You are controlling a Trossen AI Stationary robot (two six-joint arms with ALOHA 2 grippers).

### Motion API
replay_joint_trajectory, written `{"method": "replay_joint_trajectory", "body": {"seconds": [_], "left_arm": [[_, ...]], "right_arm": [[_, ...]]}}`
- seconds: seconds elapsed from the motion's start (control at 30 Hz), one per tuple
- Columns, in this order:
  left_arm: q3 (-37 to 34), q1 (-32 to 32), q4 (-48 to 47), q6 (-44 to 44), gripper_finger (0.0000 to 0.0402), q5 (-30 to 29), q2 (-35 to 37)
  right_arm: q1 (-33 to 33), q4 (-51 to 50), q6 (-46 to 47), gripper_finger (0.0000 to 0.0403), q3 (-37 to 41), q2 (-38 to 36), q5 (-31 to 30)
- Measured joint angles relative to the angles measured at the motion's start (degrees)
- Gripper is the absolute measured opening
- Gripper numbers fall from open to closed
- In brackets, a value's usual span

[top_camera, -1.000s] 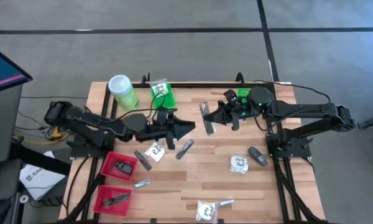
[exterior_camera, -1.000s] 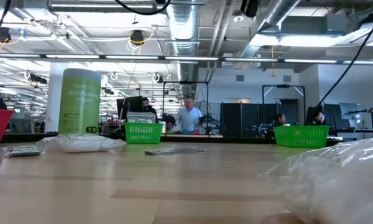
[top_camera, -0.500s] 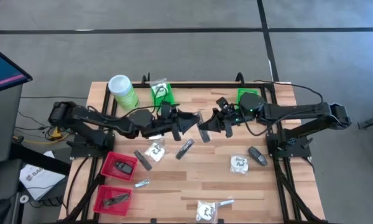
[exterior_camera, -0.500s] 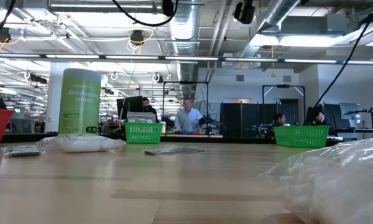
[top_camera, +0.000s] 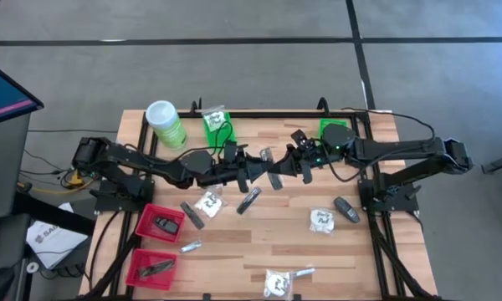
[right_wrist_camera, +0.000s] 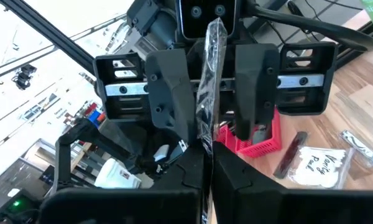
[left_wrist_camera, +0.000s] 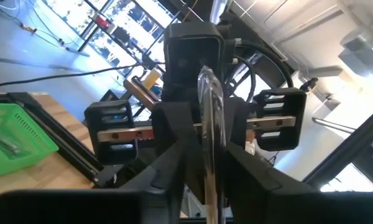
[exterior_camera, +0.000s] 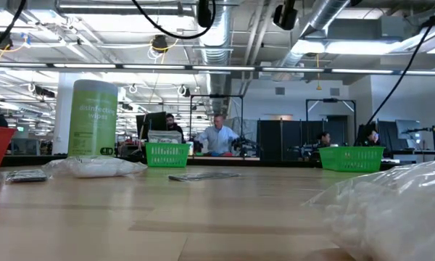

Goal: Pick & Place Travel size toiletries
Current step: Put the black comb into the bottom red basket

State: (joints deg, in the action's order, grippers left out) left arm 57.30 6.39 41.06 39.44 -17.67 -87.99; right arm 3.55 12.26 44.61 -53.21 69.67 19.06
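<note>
A slim silvery sachet (right_wrist_camera: 212, 56) (top_camera: 273, 174) hangs in mid-air over the table's far middle. My right gripper (right_wrist_camera: 206, 158) (top_camera: 286, 167) is shut on it, reaching in from the right. Facing it from the left, my left gripper (top_camera: 256, 167) (left_wrist_camera: 210, 186) stands open. Its two fingers (right_wrist_camera: 171, 93) flank the sachet's free length without plainly touching it. Other toiletries lie on the wood: white packets (top_camera: 207, 202) (top_camera: 321, 221), a silvery sachet (top_camera: 249, 199), a dark stick (top_camera: 192, 215) and a dark oval piece (top_camera: 346, 209). My right gripper pinches the sachet flat between its two fingers, at the part (right_wrist_camera: 205, 146) nearest its fingertips; the fingers hide how much lies between them. They come in level from the table's right. The sachet is lifted clear, its free length (left_wrist_camera: 206, 99) sticking out between the left fingers.
A tall light-green canister (top_camera: 165, 123) stands at the far left. Two green baskets (top_camera: 218, 125) (top_camera: 335, 131) sit at the far edge and two red baskets (top_camera: 159, 221) (top_camera: 155, 267) at the near left. A white packet (top_camera: 278, 283) lies by the near edge.
My right gripper has carried the sachet a little toward the table's left, then held still. My left gripper has moved toward the right gripper, and its fingers now stand on either side of the sachet.
</note>
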Motion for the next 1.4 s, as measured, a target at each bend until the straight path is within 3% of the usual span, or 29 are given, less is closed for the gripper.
{"method": "replay_joint_trajectory", "body": {"seconds": [0.23,0.5,0.67,0.93,1.17,1.4], "left_arm": [[0.02,0.07,0.31,-0.05,0.0010,0.11,0.39],[0.02,0.28,-0.10,-0.20,0.0006,1.32,0.61],[0.02,1.13,-1.77,-0.46,0.0005,1.75,2.16],[0.02,4.15,-19.58,-1.51,0.0005,0.94,9.48],[0.07,8.50,-37.25,-1.58,0.0005,-0.24,17.54],[0.07,16.86,-52.40,2.27,0.0005,-0.63,22.29]], "right_arm": [[0.04,0.23,-0.07,0.0049,0.00,-0.02,1.90],[0.00,0.38,0.45,0.0107,0.00,-0.02,2.39],[-0.04,0.72,3.74,0.0166,0.00,-0.03,6.73],[-1.99,2.92,6.95,0.0246,0.00,-0.50,9.78],[-3.07,9.24,10.96,0.0245,-0.11,-1.12,9.73],[-4.89,12.20,13.88,0.0242,-0.11,-1.27,6.90]]}}
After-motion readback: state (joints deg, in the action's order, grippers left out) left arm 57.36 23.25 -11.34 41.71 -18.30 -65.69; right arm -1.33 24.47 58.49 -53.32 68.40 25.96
